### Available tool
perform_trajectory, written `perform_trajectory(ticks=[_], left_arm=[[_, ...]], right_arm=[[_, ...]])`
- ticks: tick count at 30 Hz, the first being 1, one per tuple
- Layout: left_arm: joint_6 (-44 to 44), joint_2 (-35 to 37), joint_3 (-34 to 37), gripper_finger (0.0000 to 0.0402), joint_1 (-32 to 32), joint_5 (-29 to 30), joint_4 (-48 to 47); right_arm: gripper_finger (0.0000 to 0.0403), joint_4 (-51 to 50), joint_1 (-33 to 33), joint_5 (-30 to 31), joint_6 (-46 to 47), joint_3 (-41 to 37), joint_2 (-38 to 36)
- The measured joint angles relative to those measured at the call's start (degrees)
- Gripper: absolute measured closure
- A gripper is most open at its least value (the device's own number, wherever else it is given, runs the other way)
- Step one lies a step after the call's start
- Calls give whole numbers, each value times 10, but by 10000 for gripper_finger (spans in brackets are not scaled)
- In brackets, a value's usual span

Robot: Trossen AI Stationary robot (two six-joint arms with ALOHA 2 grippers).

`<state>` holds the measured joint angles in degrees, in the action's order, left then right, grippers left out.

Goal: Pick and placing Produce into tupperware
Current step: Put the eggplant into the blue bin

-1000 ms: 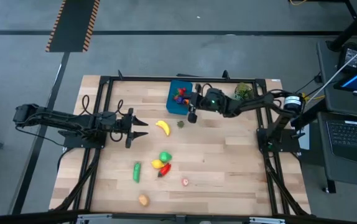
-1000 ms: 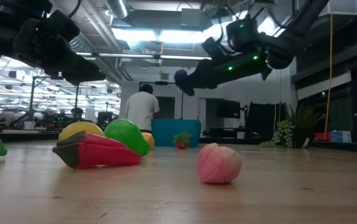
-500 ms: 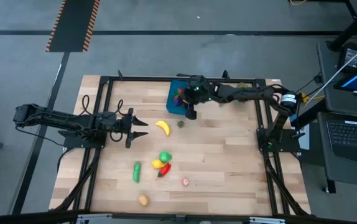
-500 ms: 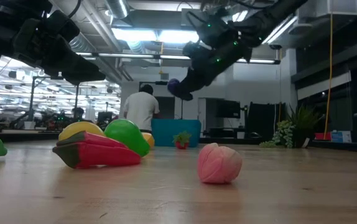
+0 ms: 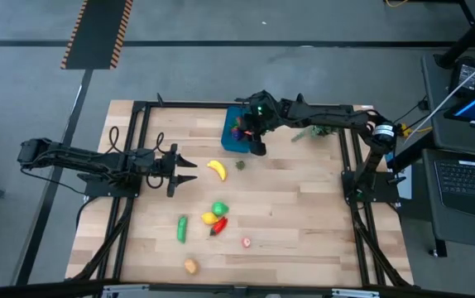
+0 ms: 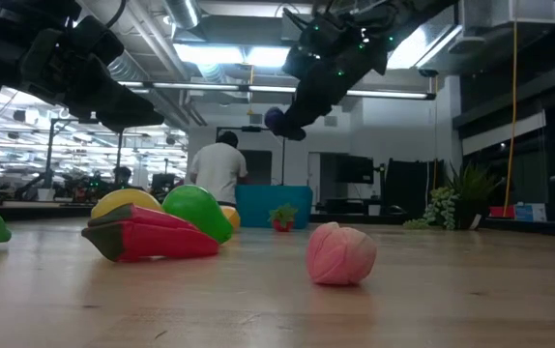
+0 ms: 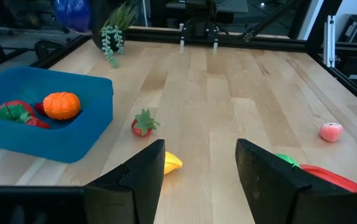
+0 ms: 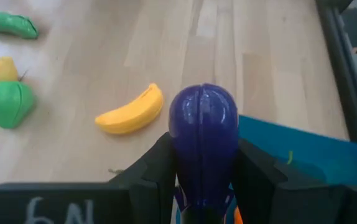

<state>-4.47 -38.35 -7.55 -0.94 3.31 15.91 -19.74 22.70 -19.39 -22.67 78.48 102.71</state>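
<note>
Right gripper [image 8: 203, 180] clamped on the purple eggplant [image 8: 203, 134], held in the air over the near edge of the teal tupperware [image 5: 231, 132].

Inside the tub [image 7: 17, 134] lie an orange [image 7: 61, 105] and red pieces, one with a green top. On the table [image 5: 304, 215] just beside the tub are a strawberry [image 7: 143, 122] and the banana [image 5: 216, 170]; a green pear, red pepper, cucumber [image 5: 182, 228] and pink peach [image 5: 247, 242] lie farther off. The left gripper [image 5: 186, 171] waits near the banana, fingers apart and empty.
</note>
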Motion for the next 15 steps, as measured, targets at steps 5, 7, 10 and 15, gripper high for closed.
perform_trajectory(ticks=[5, 7, 10, 15], left_arm=[[-1, 0, 0, 211, 0, 0, 0], [-1, 0, 0, 211, 0, 0, 0], [-1, 0, 0, 211, 0, 0, 0], [-1, 0, 0, 211, 0, 0, -1]], right_arm=[[280, 8, 9, -15, 0, 1, 7], [280, 7, 12, -18, 0, 1, 18], [280, -4, 15, -19, 0, 12, 48], [280, -61, 21, -32, -2, 82, 111]])
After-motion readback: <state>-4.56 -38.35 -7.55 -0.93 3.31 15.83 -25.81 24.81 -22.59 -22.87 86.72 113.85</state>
